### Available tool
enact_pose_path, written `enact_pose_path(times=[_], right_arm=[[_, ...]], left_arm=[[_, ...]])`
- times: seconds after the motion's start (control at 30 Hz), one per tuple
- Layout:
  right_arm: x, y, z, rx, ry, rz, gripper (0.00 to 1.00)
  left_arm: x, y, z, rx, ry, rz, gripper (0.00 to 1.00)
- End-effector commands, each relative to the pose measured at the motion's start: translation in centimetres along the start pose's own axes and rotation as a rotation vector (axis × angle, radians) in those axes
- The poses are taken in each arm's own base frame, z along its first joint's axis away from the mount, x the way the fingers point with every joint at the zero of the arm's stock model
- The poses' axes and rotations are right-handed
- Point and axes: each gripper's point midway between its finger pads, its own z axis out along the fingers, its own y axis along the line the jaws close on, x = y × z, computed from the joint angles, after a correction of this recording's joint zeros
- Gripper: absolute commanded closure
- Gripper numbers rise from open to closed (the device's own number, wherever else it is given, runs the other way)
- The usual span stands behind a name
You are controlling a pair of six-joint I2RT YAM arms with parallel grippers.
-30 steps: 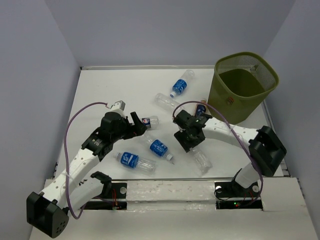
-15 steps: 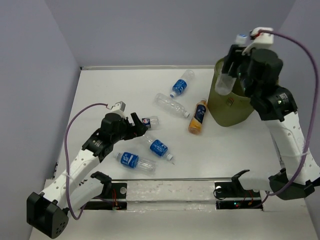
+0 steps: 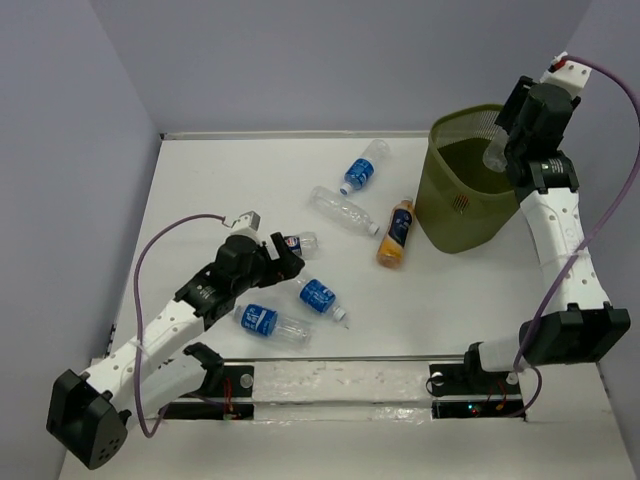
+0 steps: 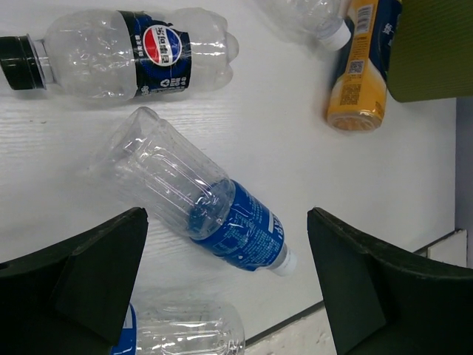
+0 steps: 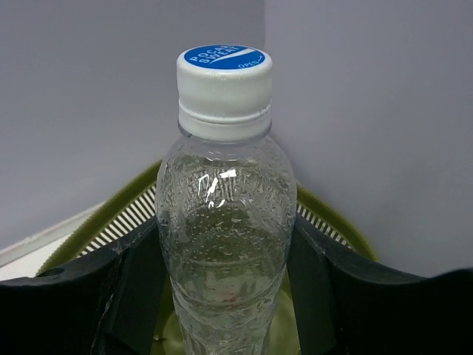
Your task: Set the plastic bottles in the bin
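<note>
Grips a white-capped clear bottle point(image 5: 225, 214) upright in the right gripper point(image 5: 225, 310), clamped on both its sides, above the bin point(image 3: 455, 205); hangs the left gripper point(image 4: 228, 244) spread wide over a blue-labelled bottle point(image 4: 174, 177) lying on the table point(image 3: 220, 180), not touching; nearby, also lying flat: orange bottle point(image 4: 362, 66), Pepsi bottle point(image 4: 126, 55).

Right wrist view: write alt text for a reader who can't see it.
A clear bottle with a white, blue-topped cap stands upright, clamped in the right end effector. Behind and below it curves the rim of the olive mesh bin, with grey walls beyond.
</note>
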Motion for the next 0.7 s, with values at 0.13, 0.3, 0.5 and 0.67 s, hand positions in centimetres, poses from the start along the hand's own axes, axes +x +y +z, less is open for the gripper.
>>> enact_pose_path(times=[0.13,0.3,0.5,0.67], right_arm=[[-4.5,1.6,-3.3,-0.173,-0.079,0.101,0.07],[-3.7,5.5,-8.2,-0.460,-0.005,0.168,0.06],[5.7,15.2,-17.9,-0.846,0.214,0.092,0.05],[12.3,19.0,-24.5,-1.046,0.350,-0.004,0.04]], left_arm=[[0.9,1.0,2.4,-0.125,-0.037,0.013,0.01],[1.6,1.5,3.0,-0.176,-0.039,0.009,0.01],[2.7,3.0,4.4,-0.271,-0.025,0.003,0.01],[3.5,3.6,6.0,-0.329,0.010,0.008,0.01]])
